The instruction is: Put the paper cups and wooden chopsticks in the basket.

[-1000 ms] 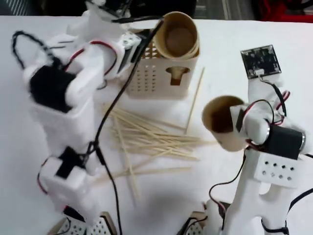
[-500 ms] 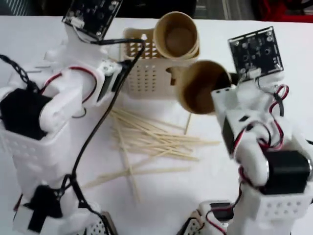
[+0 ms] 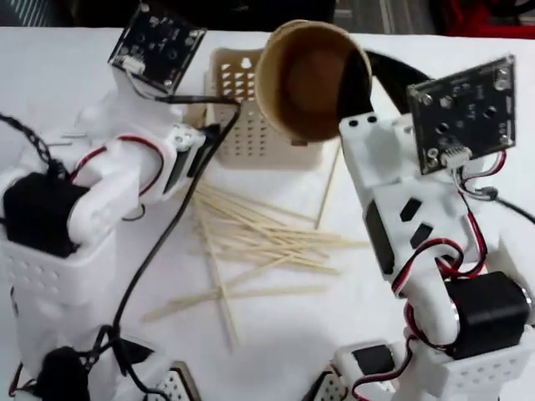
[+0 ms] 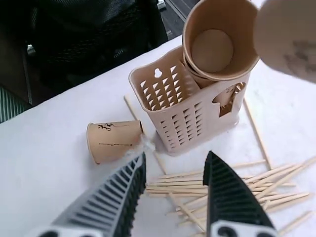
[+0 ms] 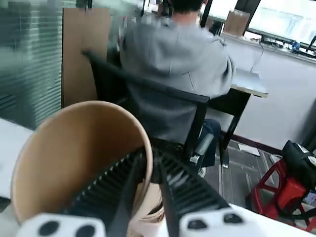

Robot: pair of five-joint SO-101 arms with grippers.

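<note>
- The right gripper (image 5: pixel 150 155) is clamped on the rim of the held cup (image 5: pixel 74 158), with one finger inside the wall and one outside.
- In the high view this cup is seen raised over the basket (image 3: pixel 242 125), at the end nearer the right arm. Its mouth is tipped up and outward, so its long axis is tilted rather than upright.
- The nested cups (image 4: pixel 219 44) are stood mouth-up in one end compartment of the basket. The coming move is judged to turn on this relation: the stack lies below the carried cup, and the cup's base would have to be brought into line with the stack's upright axis before release.
- The left gripper (image 4: pixel 174 163) is spread wide with nothing between its fingers, above the bench (image 3: pixel 284 342) and aimed towards the basket.
- The lying cup (image 4: pixel 113 142) is found on its side just beside the basket, at the end away from the stack, base towards the basket. It is judged nearer the left arm.
- The chopsticks (image 3: pixel 259 238) are scattered in a loose heap on the bench in front of the basket, between the two arms.
</note>
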